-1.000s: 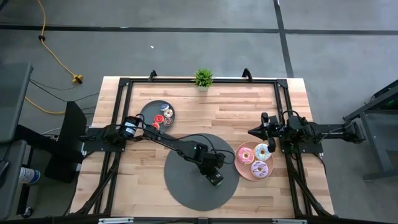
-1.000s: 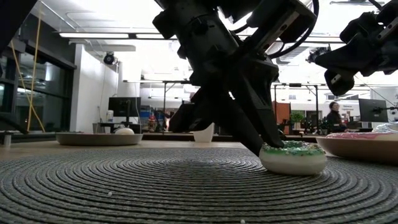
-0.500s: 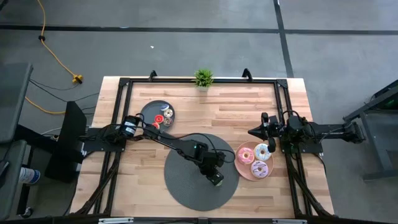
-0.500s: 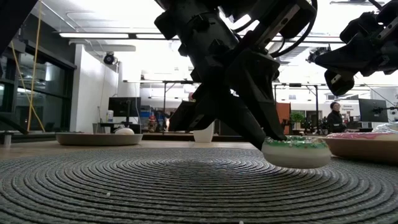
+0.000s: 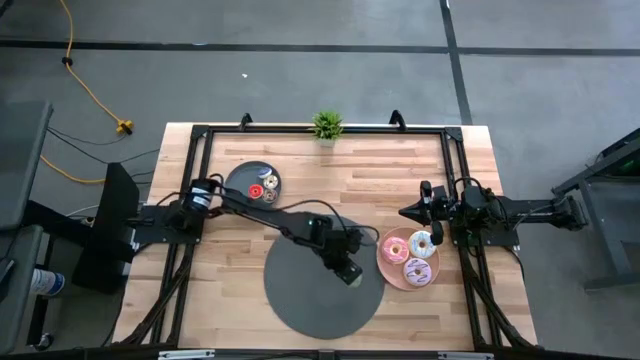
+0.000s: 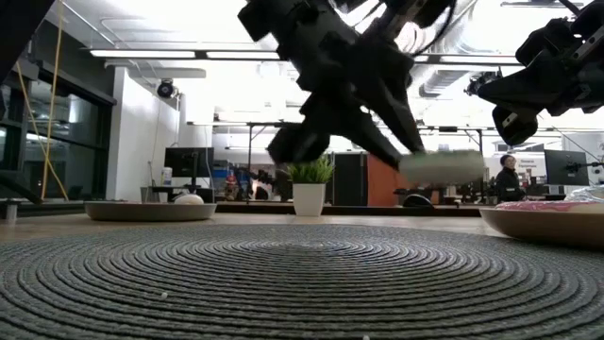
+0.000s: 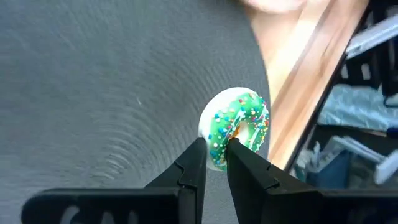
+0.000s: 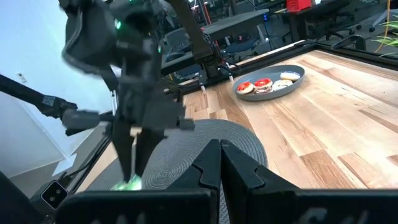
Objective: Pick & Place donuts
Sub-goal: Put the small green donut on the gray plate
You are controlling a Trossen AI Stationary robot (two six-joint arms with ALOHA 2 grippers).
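High view: left hand [image 5: 347,271] is over the grey mat [image 5: 300,300], near the pink plate [image 5: 385,262]. Right hand [image 5: 408,213] waits beyond that plate, fingers closed, empty.

Low view: the green donut [image 6: 440,166] hangs clear above the mat.

Left wrist view: fingers [image 7: 194,168] nearly closed, pinching the green donut's [image 7: 237,126] rim.

Right wrist view: small donuts [image 8: 262,84] lie on the dark plate [image 8: 297,78] on the counter [image 8: 336,124].
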